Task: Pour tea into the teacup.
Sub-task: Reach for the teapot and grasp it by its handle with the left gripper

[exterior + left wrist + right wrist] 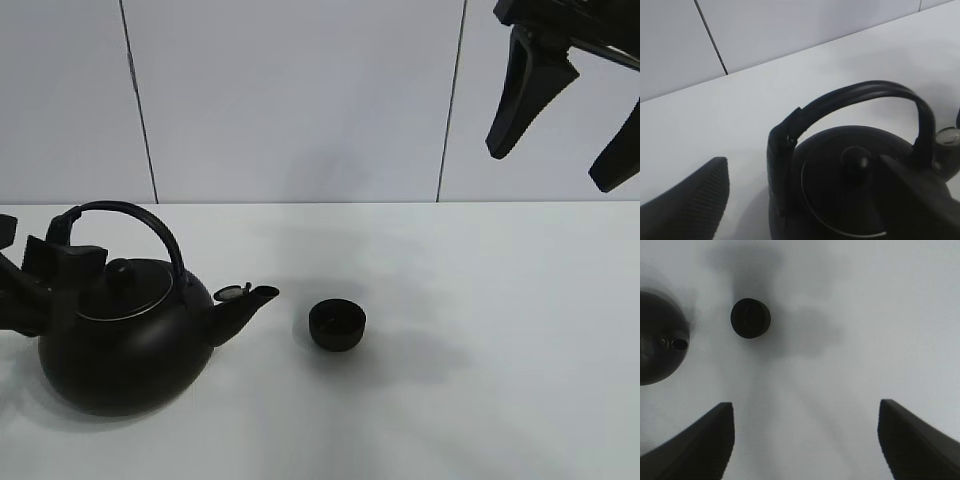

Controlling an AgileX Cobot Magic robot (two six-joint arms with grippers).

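Left claw [40,250] spread wide astride the handle base of the black kettle [120,350] (not clamped on it), kettle standing on the white surface [500,350], spout [250,300] aimed at the small black teacup [337,325] near it at mid-surface, right claw [552,165] high above, open, empty.

The white tabletop [480,400] carries a big black kettle [110,360], its handle's base between the spread left fingers [65,262], and a small black teacup [337,325] near its spout, well below the raised right fingers [530,90].
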